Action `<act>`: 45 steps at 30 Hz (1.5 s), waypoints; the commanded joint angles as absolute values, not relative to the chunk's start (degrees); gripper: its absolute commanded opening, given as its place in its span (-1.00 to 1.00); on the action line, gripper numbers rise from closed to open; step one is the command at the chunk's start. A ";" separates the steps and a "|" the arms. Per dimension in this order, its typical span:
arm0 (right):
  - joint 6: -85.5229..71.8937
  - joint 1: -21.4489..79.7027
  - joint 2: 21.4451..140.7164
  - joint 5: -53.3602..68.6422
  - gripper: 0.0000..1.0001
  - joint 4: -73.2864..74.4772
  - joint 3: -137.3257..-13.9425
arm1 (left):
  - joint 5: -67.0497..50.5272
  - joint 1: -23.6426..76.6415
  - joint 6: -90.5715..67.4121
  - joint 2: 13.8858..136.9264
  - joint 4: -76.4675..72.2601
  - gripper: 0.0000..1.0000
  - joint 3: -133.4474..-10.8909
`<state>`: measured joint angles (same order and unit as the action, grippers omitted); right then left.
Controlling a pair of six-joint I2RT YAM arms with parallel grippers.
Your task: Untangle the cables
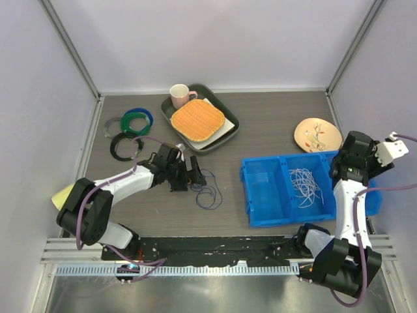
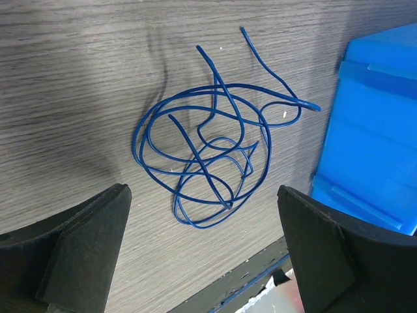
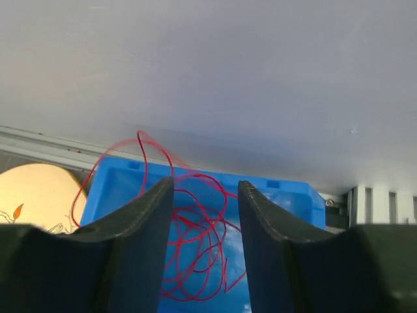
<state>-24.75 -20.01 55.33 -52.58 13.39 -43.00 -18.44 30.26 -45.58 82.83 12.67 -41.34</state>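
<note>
Wide shot first: the grey wood-grain bench (image 1: 260,124) runs wall to wall, its near edge mostly bare between the arm bases. On its right sits the glossy blue plastic bin (image 1: 264,189), split into compartments, and the raised right arm hides its right end partly from above. At the far middle is a dark rounded tray (image 1: 225,134), mostly buried under a ribbed orange cloth (image 1: 197,119), with a pink mug (image 1: 180,96) in its far-left corner. There's a cream plate (image 1: 317,134) with a painted sprig far right, and thick ring coils far left, black (image 1: 124,147), green (image 1: 135,121) and blue (image 1: 148,116). Now the cables! The white cable (image 1: 305,184) lies as a fine loose scribble in the bin's middle compartment. The blue cable (image 2: 195,155) is a springy knot of loops flat on the bench, just left of the bin. It lies directly under the left pincer (image 2: 202,190), whose matte black fingers are spread wide, nothing held. The red cable (image 3: 195,241) piles up in a bin compartment, partly blocked by the right pincer (image 3: 205,186). There the fingers are narrowly parted with a clear gap, no strand visibly pinched.
</note>
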 commanded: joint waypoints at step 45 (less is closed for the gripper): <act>-1.85 33.74 60.02 19.79 0.85 -6.51 -48.24 | 2.20 36.65 -48.16 76.36 19.16 -0.05 -45.97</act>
<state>-6.98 28.91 56.18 31.57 -10.81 -43.22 -2.48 36.49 -46.37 74.19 16.71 -45.60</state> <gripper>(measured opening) 0.928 0.323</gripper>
